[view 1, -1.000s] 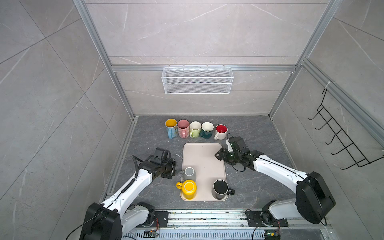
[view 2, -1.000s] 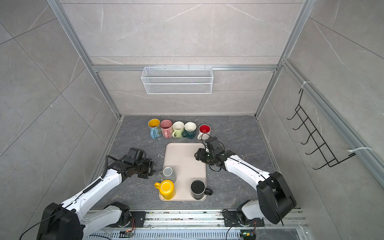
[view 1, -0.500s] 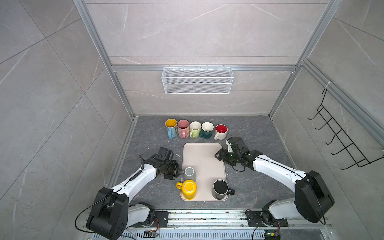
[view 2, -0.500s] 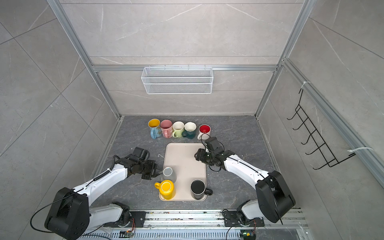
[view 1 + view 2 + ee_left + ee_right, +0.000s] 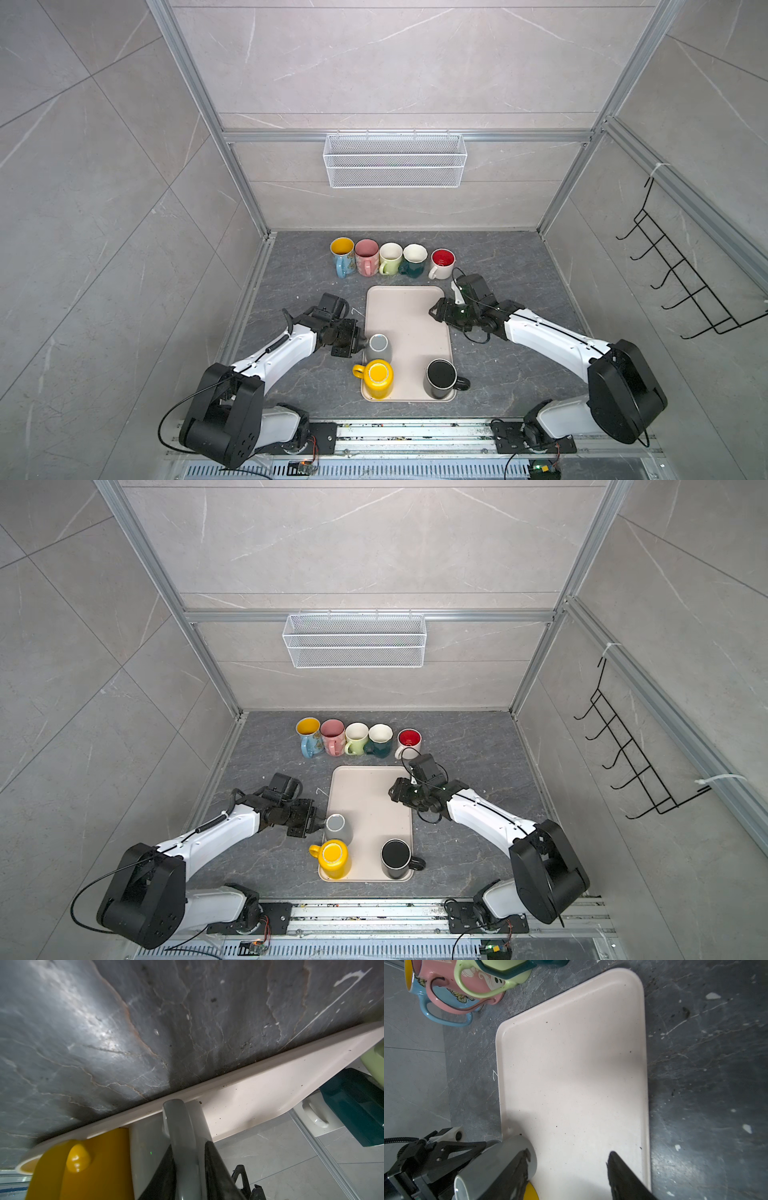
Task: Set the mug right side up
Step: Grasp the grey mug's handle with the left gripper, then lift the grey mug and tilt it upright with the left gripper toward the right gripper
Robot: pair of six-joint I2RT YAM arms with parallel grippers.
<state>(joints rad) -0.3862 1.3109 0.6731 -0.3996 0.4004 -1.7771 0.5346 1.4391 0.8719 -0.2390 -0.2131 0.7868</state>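
Observation:
A grey mug (image 5: 378,348) (image 5: 338,828) stands base up on the left side of the beige tray (image 5: 405,307) (image 5: 365,787). Its handle (image 5: 178,1122) points left toward my left gripper (image 5: 360,341) (image 5: 319,821). In the left wrist view the two black fingers press on either side of that handle, so my left gripper (image 5: 188,1167) is shut on it. My right gripper (image 5: 434,309) (image 5: 392,791) hangs open over the tray's far right part, with nothing between its fingers. In the right wrist view it (image 5: 569,1167) faces the grey mug (image 5: 483,1165) across the bare tray (image 5: 571,1064).
A yellow mug (image 5: 376,376) and a black mug (image 5: 442,376) stand at the tray's near end, the yellow one close beside the grey mug. Several upright mugs (image 5: 392,259) line the floor behind the tray. A wire basket (image 5: 395,160) hangs on the back wall.
My left gripper has moved right to the grey mug and its jaws have narrowed onto the handle. The right arm has stayed in place.

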